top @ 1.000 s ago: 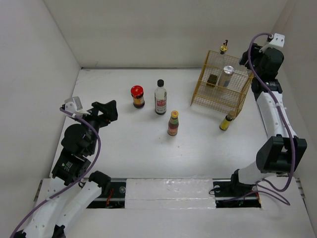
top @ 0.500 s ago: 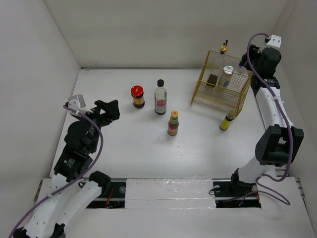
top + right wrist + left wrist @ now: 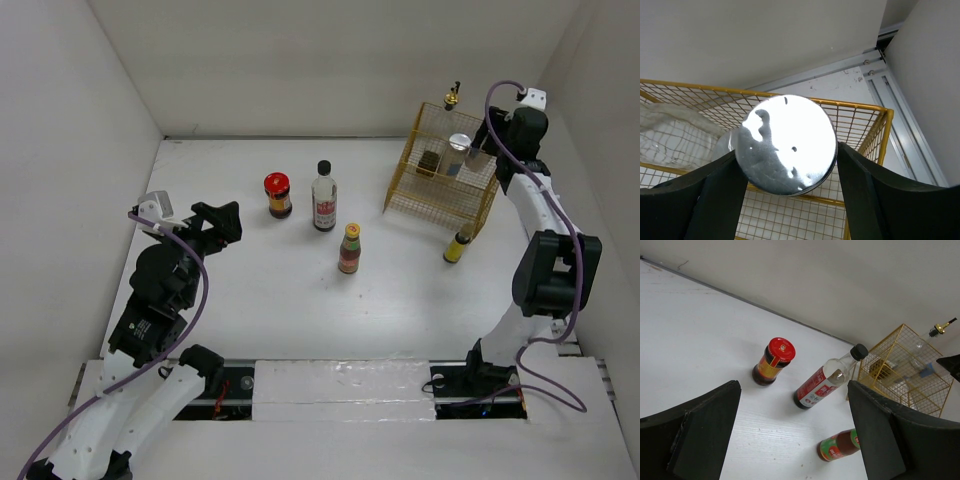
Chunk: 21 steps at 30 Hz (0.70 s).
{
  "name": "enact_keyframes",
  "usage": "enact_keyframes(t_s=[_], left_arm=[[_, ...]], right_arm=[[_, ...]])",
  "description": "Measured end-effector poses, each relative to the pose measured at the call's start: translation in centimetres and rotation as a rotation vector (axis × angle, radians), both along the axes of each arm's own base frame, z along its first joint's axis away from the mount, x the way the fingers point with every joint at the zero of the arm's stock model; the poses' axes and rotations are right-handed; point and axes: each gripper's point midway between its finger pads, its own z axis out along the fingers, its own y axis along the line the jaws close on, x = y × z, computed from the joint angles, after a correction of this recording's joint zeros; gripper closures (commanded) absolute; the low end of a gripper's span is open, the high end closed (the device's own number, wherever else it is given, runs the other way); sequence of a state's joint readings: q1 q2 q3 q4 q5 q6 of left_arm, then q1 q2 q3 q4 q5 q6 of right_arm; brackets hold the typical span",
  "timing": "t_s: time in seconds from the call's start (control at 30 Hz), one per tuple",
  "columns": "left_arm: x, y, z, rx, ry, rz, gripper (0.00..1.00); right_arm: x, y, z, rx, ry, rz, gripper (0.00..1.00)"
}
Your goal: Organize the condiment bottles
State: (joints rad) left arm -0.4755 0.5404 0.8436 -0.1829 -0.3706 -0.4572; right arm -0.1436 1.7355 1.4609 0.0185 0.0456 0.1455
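Top view, with the arm bases at 6 o'clock. The yellow wire rack (image 3: 440,190) stands at 2 o'clock on the white table (image 3: 250,300). The right gripper (image 3: 786,151) reaches in from the rack's 3 o'clock side. It is letting go of the silver-lidded jar (image 3: 459,148), with one finger (image 3: 705,200) at each side of the lid. The jar sits at the rack's open top; whether its base rests on the rack floor cannot be told. A dark brown jar (image 3: 430,162) stands inside the rack, at 9 o'clock of the silver-lidded jar. The gold-spout clear bottle (image 3: 453,99) rises at the rack's 12 o'clock corner.

Outside the rack, just off its 5 o'clock corner, stands a small dark-capped yellow bottle (image 3: 458,245). Near the table's centre is a yellow-capped bottle with a red and green label (image 3: 349,249). The tall black-capped clear bottle (image 3: 324,197) stands at 12 o'clock of it, and the red-lidded jar (image 3: 277,194) at 10 o'clock.

The left gripper (image 3: 225,224) hovers at 9 o'clock, its jaws spread wide and holding nothing, well apart from every bottle.
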Motion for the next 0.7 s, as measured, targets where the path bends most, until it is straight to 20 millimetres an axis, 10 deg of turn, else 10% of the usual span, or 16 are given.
enact_keyframes(t_s=[0.43, 0.57, 0.6, 0.7], left_arm=[[0.0, 0.0, 0.0, 0.003, 0.000, -0.001, 0.16], [0.0, 0.0, 0.0, 0.003, 0.000, -0.001, 0.16], [0.0, 0.0, 0.0, 0.004, 0.000, -0.002, 0.17], [0.0, -0.1, 0.0, 0.004, -0.001, -0.005, 0.24]], right_arm=[[-0.5, 0.4, 1.9, -0.001, -0.046, 0.003, 0.20], [-2.8, 2.7, 5.8, -0.029, -0.122, 0.046, 0.49], [-3.4, 4.2, 7.1, -0.039, -0.152, 0.080, 0.72], [-5.2, 11.4, 10.3, -0.055, -0.254, 0.271, 0.87]])
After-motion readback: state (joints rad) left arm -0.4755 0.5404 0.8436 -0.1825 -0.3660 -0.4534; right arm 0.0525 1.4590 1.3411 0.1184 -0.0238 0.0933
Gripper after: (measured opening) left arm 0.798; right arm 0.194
